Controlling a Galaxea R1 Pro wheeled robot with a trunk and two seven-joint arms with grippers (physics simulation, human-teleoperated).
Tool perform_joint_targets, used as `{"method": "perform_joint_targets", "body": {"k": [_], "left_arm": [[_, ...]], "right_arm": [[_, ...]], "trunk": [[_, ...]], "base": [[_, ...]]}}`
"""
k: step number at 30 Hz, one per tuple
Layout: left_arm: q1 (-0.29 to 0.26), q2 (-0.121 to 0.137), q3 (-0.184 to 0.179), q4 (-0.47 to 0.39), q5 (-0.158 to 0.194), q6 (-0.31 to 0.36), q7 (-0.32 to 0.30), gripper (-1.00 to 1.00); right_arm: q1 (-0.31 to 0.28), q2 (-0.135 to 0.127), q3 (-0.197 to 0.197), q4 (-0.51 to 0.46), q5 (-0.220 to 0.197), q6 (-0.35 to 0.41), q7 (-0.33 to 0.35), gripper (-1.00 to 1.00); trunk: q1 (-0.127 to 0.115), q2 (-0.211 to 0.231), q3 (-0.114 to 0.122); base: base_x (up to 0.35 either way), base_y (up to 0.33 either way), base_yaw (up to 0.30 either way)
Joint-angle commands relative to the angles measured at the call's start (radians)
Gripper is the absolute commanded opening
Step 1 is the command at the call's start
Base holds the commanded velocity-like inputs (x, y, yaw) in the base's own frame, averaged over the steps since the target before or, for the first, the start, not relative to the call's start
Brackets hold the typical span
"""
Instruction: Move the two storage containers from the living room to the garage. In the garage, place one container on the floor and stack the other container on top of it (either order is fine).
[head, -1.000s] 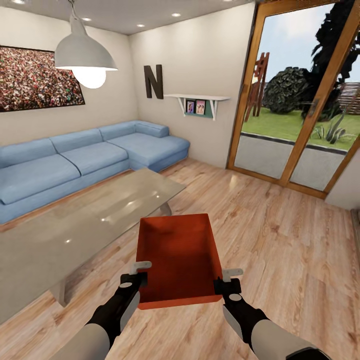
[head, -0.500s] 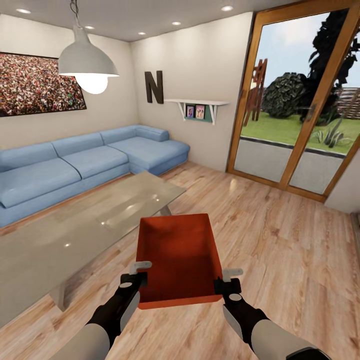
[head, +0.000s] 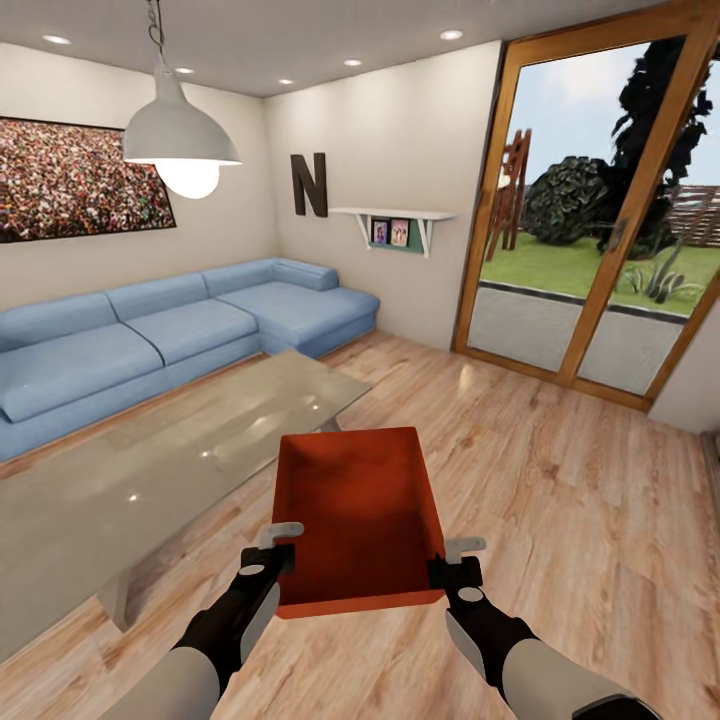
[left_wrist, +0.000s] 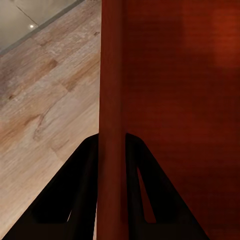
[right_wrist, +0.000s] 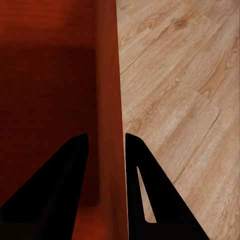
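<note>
Head view: an open orange-red storage container (head: 358, 520) is carried level above the living room's wood-plank flooring (head: 560, 480), the left gripper (head: 281, 553) and right gripper (head: 448, 563) each pinching a side wall, probably for balance. A glass coffee table (head: 150, 470) edge sits near on the left; open flooring lies toward the glass doors (head: 590, 210).

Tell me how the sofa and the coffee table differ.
The sofa is blue and cushioned; the coffee table has a flat, shiny glass top that catches the ceiling lights. The sofa is L-shaped and runs along the walls into the corner; the table is rectangular and stands out on the floor, nearer the robot. Both stand on light wood planks.
</note>
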Motion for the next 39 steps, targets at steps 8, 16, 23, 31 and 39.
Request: {"method": "perform_joint_targets", "body": {"k": [8,16,23,31,39], "left_arm": [[0.000,0.000,0.003,-0.003,0.094,0.006,0.009,-1.00],[-0.001,0.000,0.003,-0.003,0.094,0.006,0.009,-1.00],[-0.001,0.000,0.003,-0.003,0.094,0.006,0.009,-1.00],[-0.001,-0.001,0.003,-0.003,0.094,0.006,0.009,-1.00],[-0.001,-0.002,0.003,-0.003,0.094,0.006,0.009,-1.00]], "right_arm": [[-0.001,0.005,-0.013,-0.001,-0.004,-0.004,0.001,-1.00],[-0.001,0.005,-0.013,0.000,-0.004,-0.004,0.001,-1.00],[-0.001,0.005,-0.013,0.000,-0.004,-0.004,0.001,-1.00],[-0.001,0.005,-0.013,0.000,-0.004,-0.004,0.001,-1.00],[-0.001,0.005,-0.013,0.000,-0.004,-0.004,0.001,-1.00]], "trunk": [[0.000,-0.001,0.012],[0.000,-0.001,0.024],[0.000,-0.001,0.035],[0.000,-0.001,0.048],[0.000,-0.001,0.056]], "base": [[0.000,0.000,0.000],[0.000,0.000,0.000],[0.000,0.000,0.000],[0.000,0.000,0.000],[0.000,0.000,0.000]]}}
